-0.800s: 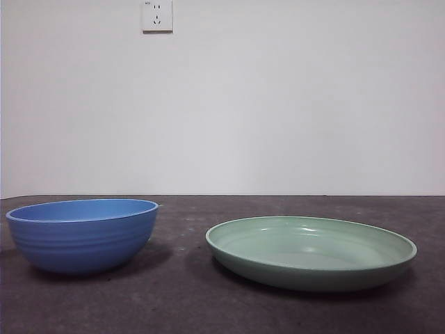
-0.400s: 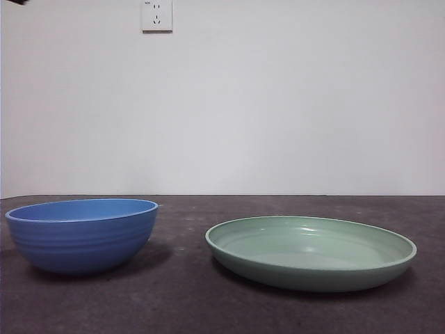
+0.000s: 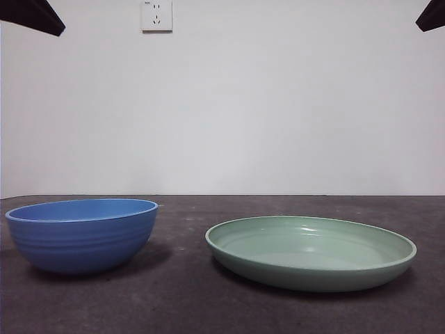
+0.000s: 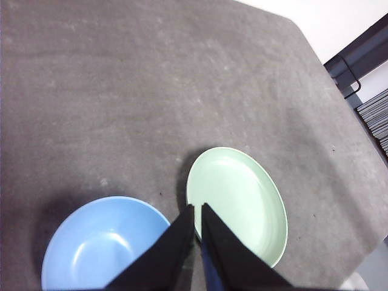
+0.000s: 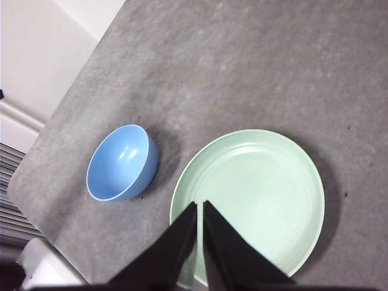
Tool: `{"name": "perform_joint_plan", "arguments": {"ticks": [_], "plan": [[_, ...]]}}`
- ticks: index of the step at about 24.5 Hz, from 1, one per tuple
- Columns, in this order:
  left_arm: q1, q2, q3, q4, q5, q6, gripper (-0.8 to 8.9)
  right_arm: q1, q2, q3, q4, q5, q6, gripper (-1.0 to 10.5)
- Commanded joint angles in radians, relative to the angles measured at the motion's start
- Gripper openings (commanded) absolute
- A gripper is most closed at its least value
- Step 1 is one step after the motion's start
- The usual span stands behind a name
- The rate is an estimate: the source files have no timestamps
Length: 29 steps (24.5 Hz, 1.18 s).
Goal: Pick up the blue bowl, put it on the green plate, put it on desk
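Nearby, blue bowl beside green plate.

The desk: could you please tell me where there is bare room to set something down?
The desk is bare across the wide stretch behind the blue bowl and green plate, toward the wall. A narrower strip lies in front of both. The tightest spot is the gap between bowl and plate, which stand apart.

Glossy blue bowl, faintly glossy green plate, rough speckled desk
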Motion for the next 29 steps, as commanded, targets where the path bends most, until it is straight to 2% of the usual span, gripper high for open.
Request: {"name": "perform_joint_plan", "arguments": {"ticks": [1,5,6,11,12,14,24,26,29], "plan": [[-0.003,0.019,0.022,0.011,0.007,0.016,0.5,0.002,0.005,0.018,0.011,0.0,-0.03,0.1],[-0.003,0.025,0.022,0.012,0.007,0.016,2.17,0.002,0.005,0.018,0.007,0.033,-0.03,0.7],[-0.003,0.025,0.022,0.013,0.007,0.016,2.65,0.002,0.005,0.018,0.008,0.039,-0.03,1.2],[-0.003,0.025,0.022,0.018,0.007,0.016,5.05,0.002,0.005,0.018,0.009,0.047,-0.027,5.1],[-0.003,0.025,0.022,0.018,0.007,0.016,5.36,0.002,0.005,0.018,0.009,0.047,-0.028,5.5],[-0.003,0.025,0.022,0.018,0.007,0.019,5.61,0.002,0.005,0.018,0.009,0.047,-0.028,5.6],[-0.002,0.027,0.022,-0.015,-0.003,0.04,5.61,0.002,0.005,0.018,0.005,0.031,-0.026,5.6],[0.0,0.034,0.022,-0.063,-0.031,0.038,5.6,0.002,0.005,0.018,0.003,0.031,-0.024,5.6],[0.0,0.064,0.022,-0.158,-0.133,0.058,5.6,0.002,0.005,0.018,0.002,0.031,-0.021,5.6]]}}
